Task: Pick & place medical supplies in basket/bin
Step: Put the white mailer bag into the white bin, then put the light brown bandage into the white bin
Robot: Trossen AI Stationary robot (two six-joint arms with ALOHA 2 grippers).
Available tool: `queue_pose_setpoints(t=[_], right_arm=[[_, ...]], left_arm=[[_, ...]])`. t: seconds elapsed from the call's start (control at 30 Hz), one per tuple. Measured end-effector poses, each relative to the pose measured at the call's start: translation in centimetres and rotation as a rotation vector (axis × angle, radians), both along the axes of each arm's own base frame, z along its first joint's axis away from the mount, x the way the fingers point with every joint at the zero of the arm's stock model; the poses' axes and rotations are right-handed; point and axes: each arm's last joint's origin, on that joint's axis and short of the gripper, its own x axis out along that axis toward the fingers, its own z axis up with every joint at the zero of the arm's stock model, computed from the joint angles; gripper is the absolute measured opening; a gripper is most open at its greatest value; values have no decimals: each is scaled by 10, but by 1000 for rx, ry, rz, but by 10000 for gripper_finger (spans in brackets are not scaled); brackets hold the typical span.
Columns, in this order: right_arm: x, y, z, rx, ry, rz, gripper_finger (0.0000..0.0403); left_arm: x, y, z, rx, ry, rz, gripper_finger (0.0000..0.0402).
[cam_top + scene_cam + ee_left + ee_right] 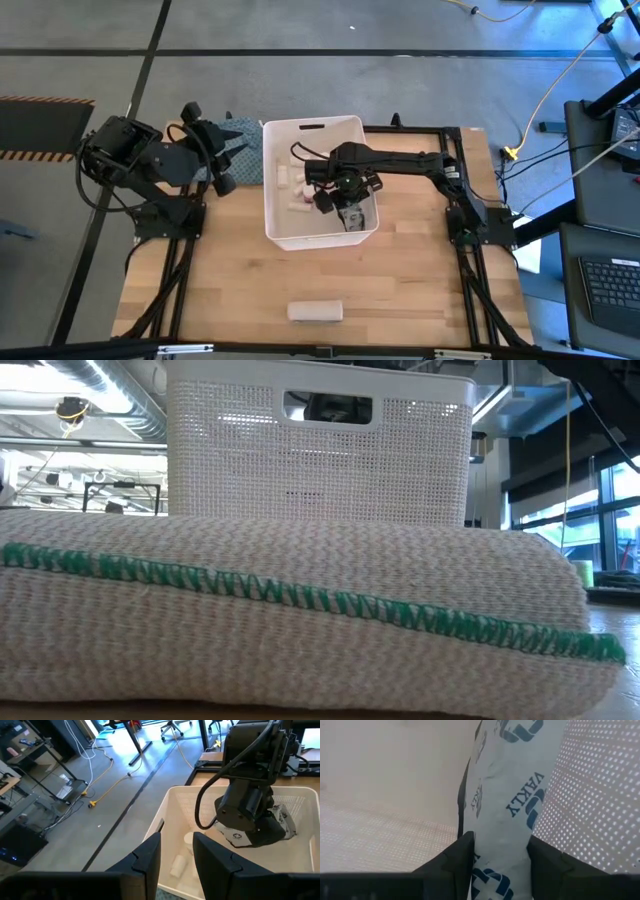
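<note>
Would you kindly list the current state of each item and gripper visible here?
Right gripper: down inside the bin, fingers on either side of the packet.
Packet: upright, leaning at the bin's perforated wall.
Bin: upright on the table, holding small white rolls.
Beige roll: lying on the table, outside the bin.
Left gripper: open, empty, beside the bin.

Your white basket [318, 130] sits mid-desk, handle slot at its far short end. Inside it you have small white rolls [290, 178] along the left wall and a white packet [507, 795] with blue print standing against the perforated wall. Your beige roll [315, 312], green-stitched, lies near the desk's front edge.
</note>
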Motion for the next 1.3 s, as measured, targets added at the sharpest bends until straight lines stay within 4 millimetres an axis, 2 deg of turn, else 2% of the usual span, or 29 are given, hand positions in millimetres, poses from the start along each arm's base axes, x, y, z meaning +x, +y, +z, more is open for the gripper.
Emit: queue_pose_setpoints(t=[0.7, 1.07, 1.17, 1.3], right_arm=[[0, -1, -1, -15, 0, 20, 156], [0, -1, -1, -13, -3, 33, 235], [0, -1, 1, -9, -9, 31, 247], [7, -4, 14, 9, -101, 55, 249]], left_arm=[[-1, 0, -1, 12, 21, -12, 109], [-1, 0, -1, 12, 22, -12, 109], [-1, 0, -1, 11, 22, -12, 109], [-1, 0, -1, 6, 17, -9, 109]])
